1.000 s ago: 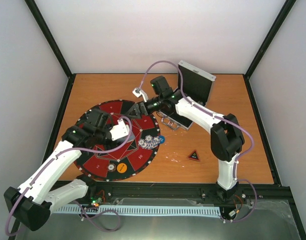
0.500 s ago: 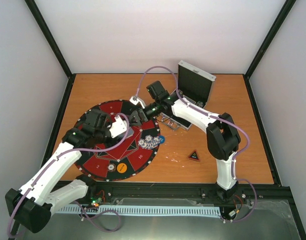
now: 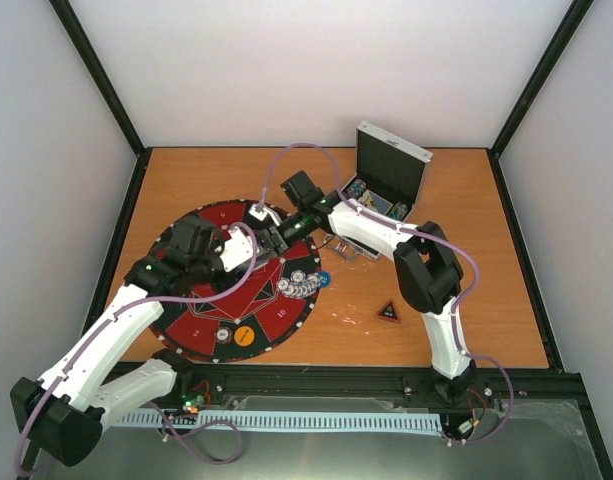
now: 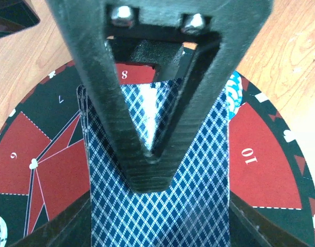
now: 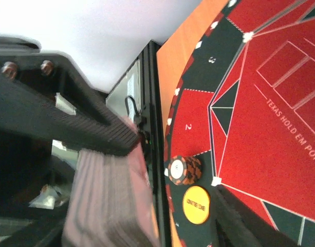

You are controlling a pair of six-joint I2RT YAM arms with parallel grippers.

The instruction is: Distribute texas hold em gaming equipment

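The round mat (image 3: 201,330) takes up the left half of the desk (image 3: 486,250), and both arms meet over its far side. The two sets of fingers sit just beside each other there, so a clash looks like the main risk.

The open aluminium case (image 3: 391,170) stands far right, close behind the right arm, and a swing of that arm could knock it.

The left fingers (image 4: 149,172) are clamped on a deck (image 4: 162,216) of blue diamond-backed cards above the mat. The right fingers (image 5: 70,118) look closed over a thick stack of cards (image 5: 108,206), which is blurred. I can't tell whether it is the same deck.

If both pull, or either grip is slack, cards could fan out and spill. Falling cards might scatter the poker chips (image 3: 304,283) at the mat's right edge. The triangle marker (image 3: 388,313) lies clear on the desk to the right.
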